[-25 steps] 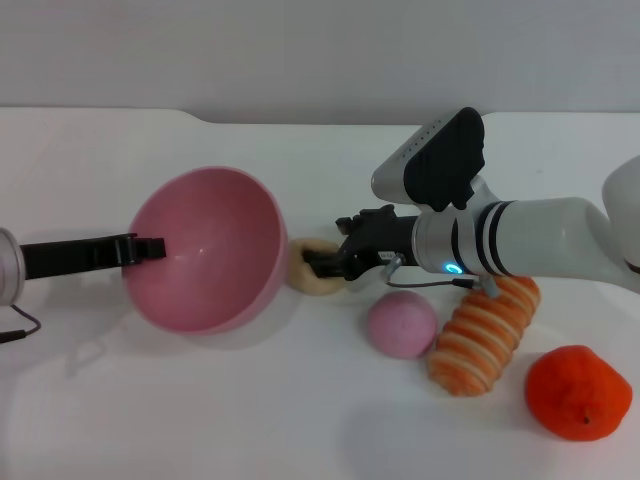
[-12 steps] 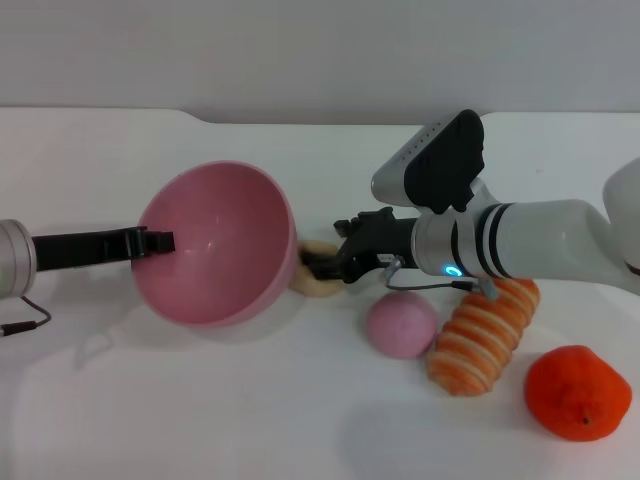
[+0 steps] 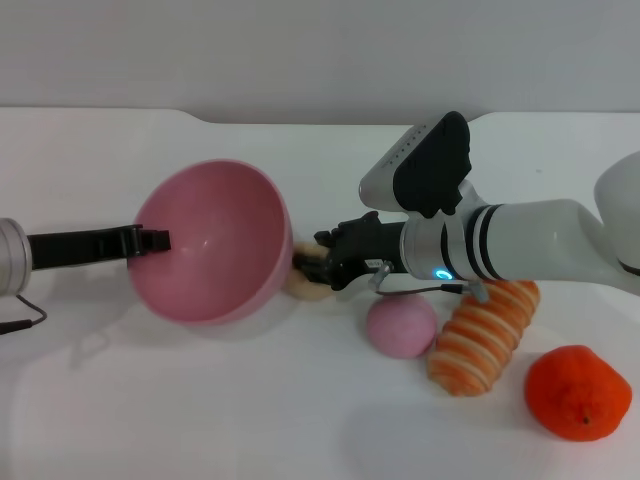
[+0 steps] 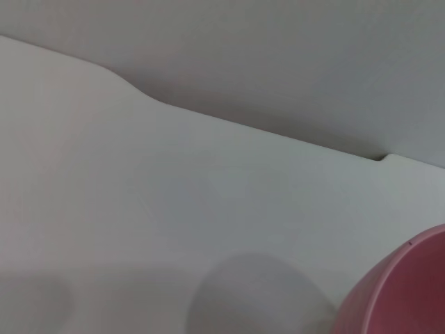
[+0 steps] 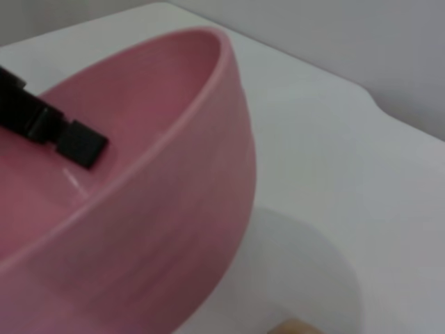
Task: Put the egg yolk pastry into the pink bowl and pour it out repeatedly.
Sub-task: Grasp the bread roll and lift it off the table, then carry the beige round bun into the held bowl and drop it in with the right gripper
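Head view: I count one pink bowl (image 3: 210, 243), tipped, mouth facing me and leftward — left pincer (image 3: 150, 241) clamped on its rim. One egg yolk pastry (image 3: 304, 279) on the bench (image 3: 300, 400), right pincer (image 3: 312, 262) closing on it. Left wrist: bowl edge only. Right wrist: bowl fills view — pastry sliver (image 5: 295, 327) below.

We see the left gripper (image 3: 150, 241) holding the pink bowl (image 3: 212, 241) by its rim, tipped with its opening facing us. The right gripper (image 3: 312, 263) has its fingers (image 3: 322, 239) around the egg yolk pastry (image 3: 303, 281), just beside the bowl's outer wall. In front of those fingers, beside the right arm, lie a pink ball (image 3: 401, 325), a striped bread (image 3: 484, 336) and an orange (image 3: 578, 393) on the tabletop (image 3: 250, 420).
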Tool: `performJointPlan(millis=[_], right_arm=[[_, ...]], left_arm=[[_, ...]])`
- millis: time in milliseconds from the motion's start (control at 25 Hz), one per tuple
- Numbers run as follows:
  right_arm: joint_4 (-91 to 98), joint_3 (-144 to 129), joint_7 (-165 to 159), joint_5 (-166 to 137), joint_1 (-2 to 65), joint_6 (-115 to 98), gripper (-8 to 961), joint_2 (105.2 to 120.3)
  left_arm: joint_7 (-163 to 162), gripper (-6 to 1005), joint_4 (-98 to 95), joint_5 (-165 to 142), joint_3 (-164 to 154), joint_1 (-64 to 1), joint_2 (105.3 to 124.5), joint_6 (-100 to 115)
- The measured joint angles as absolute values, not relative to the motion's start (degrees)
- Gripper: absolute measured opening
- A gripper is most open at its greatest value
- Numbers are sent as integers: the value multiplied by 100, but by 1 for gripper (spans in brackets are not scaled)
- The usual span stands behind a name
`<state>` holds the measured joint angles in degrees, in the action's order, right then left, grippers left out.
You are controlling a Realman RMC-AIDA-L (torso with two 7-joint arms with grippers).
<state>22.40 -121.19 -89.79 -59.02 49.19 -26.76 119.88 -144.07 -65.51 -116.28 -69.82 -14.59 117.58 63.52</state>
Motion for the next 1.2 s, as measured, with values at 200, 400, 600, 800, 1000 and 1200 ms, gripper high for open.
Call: performJointPlan(millis=[200,400,600,800,1000,1200], right_arm=[[2245,-12107,-8982,-5902,4910,-2779,426,11988],[2283,-11739,-8966,-5901,4791,-2971,306,11961],[2326,-11118,-8858,-5929,4621,-3289,252,11903],[2514,-10184,-8293,-5944,4343,-3728,229,11836],[3601,-9333,-8036,-6418,3903,-4413,198,11652],[5293,-8932,-8726,-8329,3540,-5246,162,11732]], left_arm=[[-14408,0,-6586,-11711,-6930,-1499,11737,6394],[-14463,0,-6565,-12027,-6914,-1681,11735,6509],[-14595,1,-6558,-12414,-6905,-1828,11739,6569],[-14652,1,-6551,-12544,-6837,-1915,11729,6622],[-14691,1,-6384,-12772,-6827,-2162,11733,6745],[-14887,1,-6128,-13135,-6891,-2578,11764,6806]])
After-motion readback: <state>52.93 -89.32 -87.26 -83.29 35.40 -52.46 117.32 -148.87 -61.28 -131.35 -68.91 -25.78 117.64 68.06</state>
